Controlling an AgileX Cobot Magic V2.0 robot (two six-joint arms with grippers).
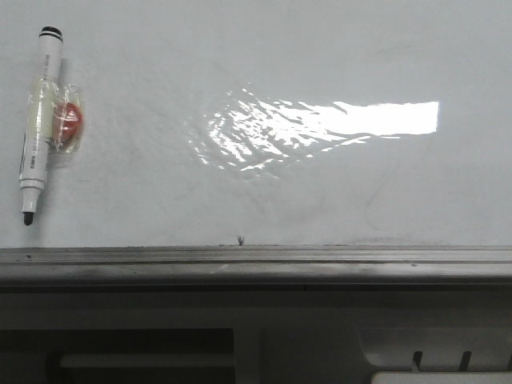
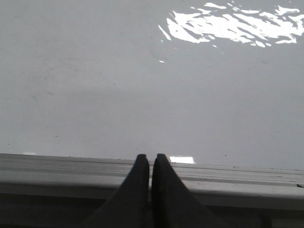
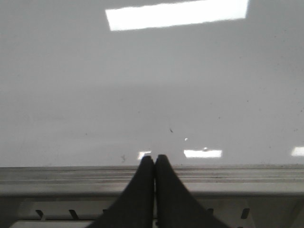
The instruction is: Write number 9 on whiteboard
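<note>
The whiteboard (image 1: 264, 64) stands upright and takes up nearly the whole front view, with its ledge (image 1: 256, 260) running along the bottom edge at six o'clock. Over at nine to ten o'clock, far left, a marker (image 1: 38, 124) hangs on the board, its length running from twelve to six with the tip toward the ledge. A small wrapped item (image 1: 68, 118) sits right against the marker's three o'clock side, touching it. A glare patch (image 1: 336, 120) spreads from the centre out toward three o'clock, well apart from the marker. Both wrist views look over the ledge onto the board, ledge below, board above.
</note>
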